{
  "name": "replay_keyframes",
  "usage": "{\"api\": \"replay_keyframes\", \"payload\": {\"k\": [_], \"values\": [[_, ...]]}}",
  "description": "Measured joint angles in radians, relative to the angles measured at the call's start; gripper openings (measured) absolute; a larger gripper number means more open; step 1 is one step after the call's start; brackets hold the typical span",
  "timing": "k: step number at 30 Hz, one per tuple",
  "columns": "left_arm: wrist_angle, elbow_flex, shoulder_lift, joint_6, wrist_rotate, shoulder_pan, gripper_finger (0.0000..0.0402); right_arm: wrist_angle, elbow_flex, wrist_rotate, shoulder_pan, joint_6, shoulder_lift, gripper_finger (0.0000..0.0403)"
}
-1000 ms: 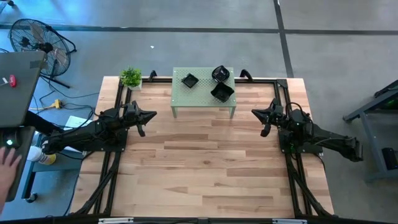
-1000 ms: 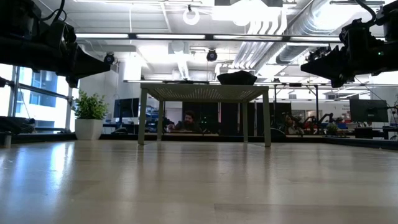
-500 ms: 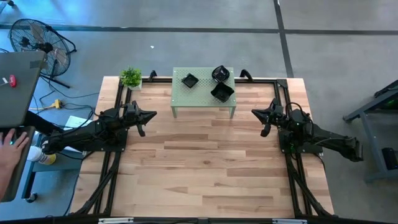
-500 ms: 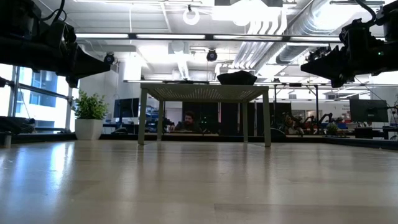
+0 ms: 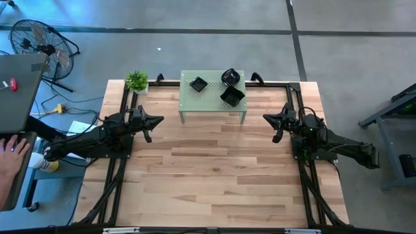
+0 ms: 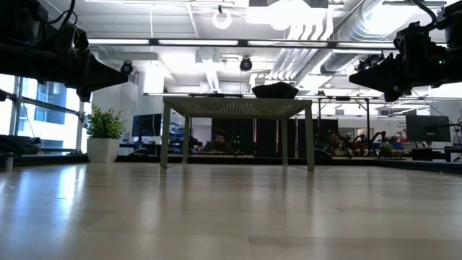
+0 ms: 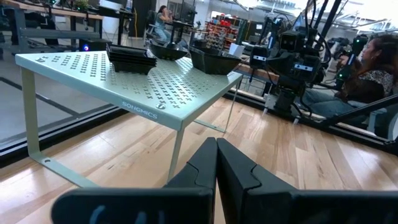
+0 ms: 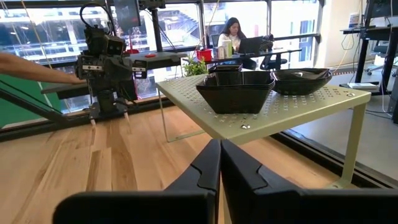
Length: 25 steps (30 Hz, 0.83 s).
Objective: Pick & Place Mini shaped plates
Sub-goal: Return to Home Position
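Three small stacks of glossy black mini shaped plates sit on a pale green perforated metal stand (image 5: 212, 97) at the table's far side: a square stack (image 5: 198, 84), a rounded stack (image 5: 230, 77) and a larger square stack (image 5: 232, 97). The wrist views show them too: the square stack (image 7: 131, 58) and the larger stack (image 8: 236, 92). My left gripper (image 5: 160, 119) hovers shut left of the stand, above the table. My right gripper (image 5: 265, 117) hovers shut right of it. Both point toward the table's middle.
A small potted plant (image 5: 137, 81) stands at the table's far left corner. Bare wood table (image 5: 208, 175) stretches between and in front of the arms. A person's hand (image 5: 12, 153) rests at a desk off the table's left. A floor fan (image 5: 40, 40) stands beyond.
Both arms have kept still. The person's hand left of the table has moved a little toward the desk.
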<state>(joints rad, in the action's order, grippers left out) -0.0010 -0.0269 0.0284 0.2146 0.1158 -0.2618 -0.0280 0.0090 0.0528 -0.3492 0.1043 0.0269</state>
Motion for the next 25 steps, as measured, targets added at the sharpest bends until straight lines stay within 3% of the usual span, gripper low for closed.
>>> {"api": "replay_keyframes", "payload": {"k": [25], "values": [[0.000,0.000,0.000,0.000,0.000,0.000,0.0001,0.000,0.000,0.000,0.000,0.000,0.000,0.0007]]}}
